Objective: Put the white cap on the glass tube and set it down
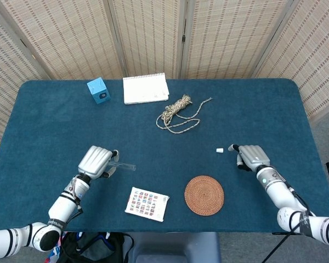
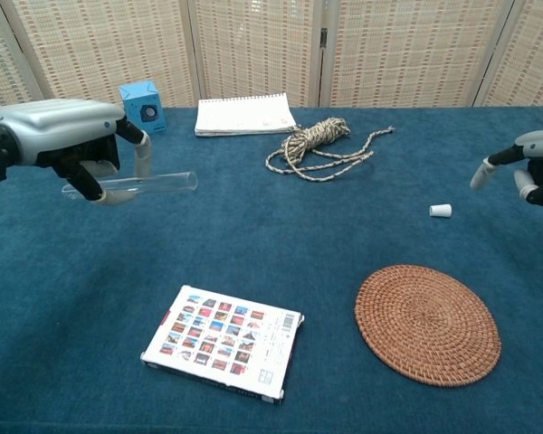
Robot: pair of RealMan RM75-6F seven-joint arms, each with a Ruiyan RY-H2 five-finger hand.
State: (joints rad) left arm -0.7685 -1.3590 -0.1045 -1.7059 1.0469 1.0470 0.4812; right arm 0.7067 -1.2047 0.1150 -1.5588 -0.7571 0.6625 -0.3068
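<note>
My left hand (image 1: 96, 160) (image 2: 68, 131) holds the clear glass tube (image 2: 149, 183) (image 1: 124, 164) level above the blue table, its open end pointing right. The small white cap (image 1: 220, 149) (image 2: 441, 211) lies on the cloth right of centre. Just to the right of the cap my right hand (image 1: 250, 156) (image 2: 531, 163) hovers with its fingers apart and nothing in it. One fingertip (image 1: 231, 147) reaches toward the cap, a short gap away.
A round woven coaster (image 1: 204, 195) lies in front of the cap, and a printed card (image 1: 147, 203) lies near the front edge. A coil of rope (image 1: 178, 112), a white notebook (image 1: 146, 88) and a blue cube (image 1: 98, 90) sit at the back.
</note>
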